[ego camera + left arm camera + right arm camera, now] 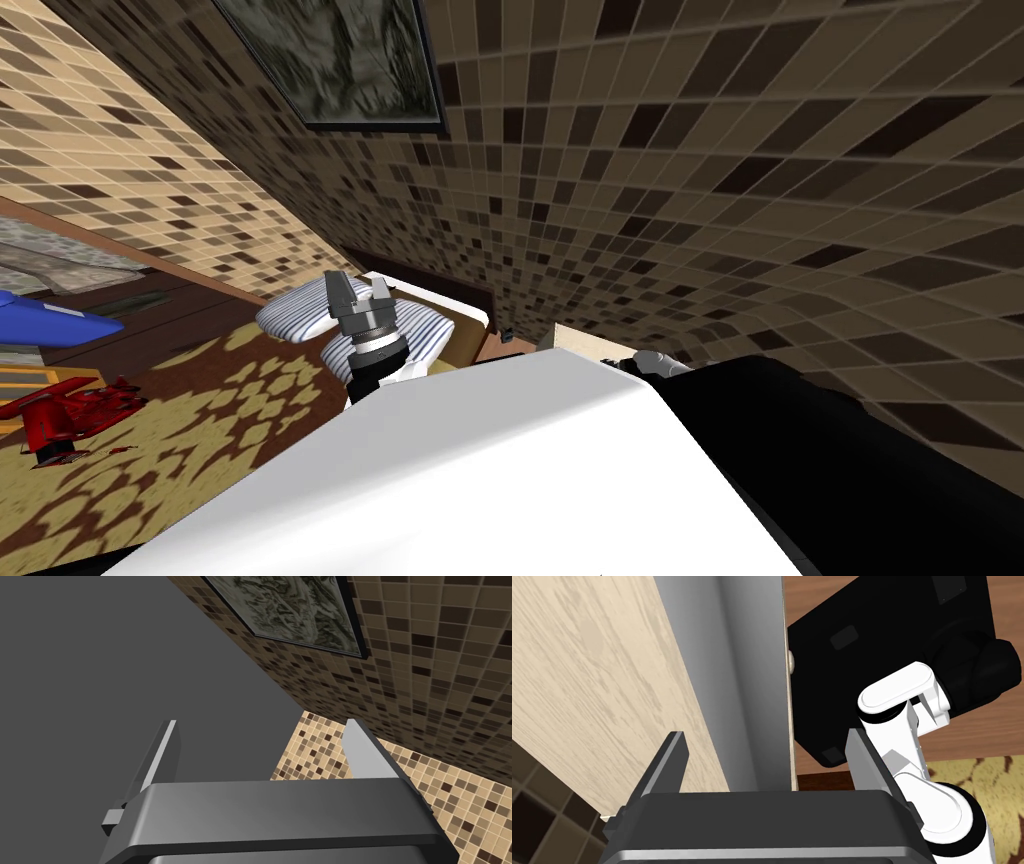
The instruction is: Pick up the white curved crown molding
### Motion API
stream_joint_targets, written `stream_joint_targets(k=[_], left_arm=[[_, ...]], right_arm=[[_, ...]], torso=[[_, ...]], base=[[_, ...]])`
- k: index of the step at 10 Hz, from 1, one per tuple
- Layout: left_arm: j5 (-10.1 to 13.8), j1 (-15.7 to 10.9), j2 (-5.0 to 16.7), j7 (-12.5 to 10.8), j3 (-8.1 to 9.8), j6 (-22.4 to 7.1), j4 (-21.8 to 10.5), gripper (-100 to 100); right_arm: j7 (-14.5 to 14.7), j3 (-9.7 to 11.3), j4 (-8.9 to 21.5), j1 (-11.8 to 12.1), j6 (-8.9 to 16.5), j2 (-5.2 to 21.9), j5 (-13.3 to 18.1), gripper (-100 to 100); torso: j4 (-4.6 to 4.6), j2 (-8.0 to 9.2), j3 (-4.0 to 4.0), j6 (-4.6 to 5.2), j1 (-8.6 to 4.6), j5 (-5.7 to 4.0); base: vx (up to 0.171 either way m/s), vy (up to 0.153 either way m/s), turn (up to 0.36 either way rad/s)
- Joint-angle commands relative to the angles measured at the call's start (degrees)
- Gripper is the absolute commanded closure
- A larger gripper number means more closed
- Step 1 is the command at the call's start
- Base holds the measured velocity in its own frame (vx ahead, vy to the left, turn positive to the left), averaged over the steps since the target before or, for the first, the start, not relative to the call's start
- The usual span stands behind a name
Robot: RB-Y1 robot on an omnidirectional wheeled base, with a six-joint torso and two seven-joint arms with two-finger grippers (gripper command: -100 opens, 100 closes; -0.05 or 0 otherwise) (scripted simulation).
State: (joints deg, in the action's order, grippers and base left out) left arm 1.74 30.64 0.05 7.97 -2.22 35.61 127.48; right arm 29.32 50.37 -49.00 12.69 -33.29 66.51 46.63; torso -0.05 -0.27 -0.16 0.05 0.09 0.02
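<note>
Between spread fingers of right gripper [766, 737]: pale grey curved molding [737, 666] on light wood top [587, 676], ungripped. Left gripper [358, 285] raised, fingers apart, empty.

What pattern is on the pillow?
The pillow has thin grey stripes on white; the head view shows it best.

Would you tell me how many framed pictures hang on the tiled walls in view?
1. The framed picture hangs on the dark tiled wall beyond the left gripper; the left wrist view shows the same one. Others may hang out of view.
</note>
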Motion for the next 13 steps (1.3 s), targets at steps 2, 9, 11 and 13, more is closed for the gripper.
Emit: stream_joint_targets(k=[2, 9, 11, 13], left_arm=[[0.00, 0.00, 0.00, 0.00, 0.00, 0.00, 0.00, 0], [0.00, -0.01, 0.01, 0.00, 0.01, 0.00, 0.00, 0], [0.00, -0.01, 0.00, 0.00, 0.00, 0.00, 0.00, 0], [0.00, -0.01, 0.00, 0.00, 0.00, 0.00, 0.00, 0]], right_arm=[[1.74, 4.24, 2.94, -1.65, 0.09, -1.10, 0.05, -100], [2.52, 4.48, 5.21, -1.58, 2.03, -5.15, 0.32, -100], [2.40, 4.51, 5.18, -1.58, 2.25, -5.21, 0.35, 100], [2.42, 4.52, 5.16, -1.58, 2.23, -5.21, 0.36, 100]], torso=[[0.00, -0.03, -0.02, 0.00, -0.03, -0.01], [0.07, 0.33, 0.19, 0.01, -0.28, -0.06], [0.07, 0.31, 0.18, 0.02, -0.09, -0.02], [0.07, 0.31, 0.18, 0.03, -0.07, -0.02]], base=[[0.103, -0.002, 0.028], [0.025, -0.028, 0.036], [0.000, -0.003, 0.000], [0.000, 0.000, 0.000]])
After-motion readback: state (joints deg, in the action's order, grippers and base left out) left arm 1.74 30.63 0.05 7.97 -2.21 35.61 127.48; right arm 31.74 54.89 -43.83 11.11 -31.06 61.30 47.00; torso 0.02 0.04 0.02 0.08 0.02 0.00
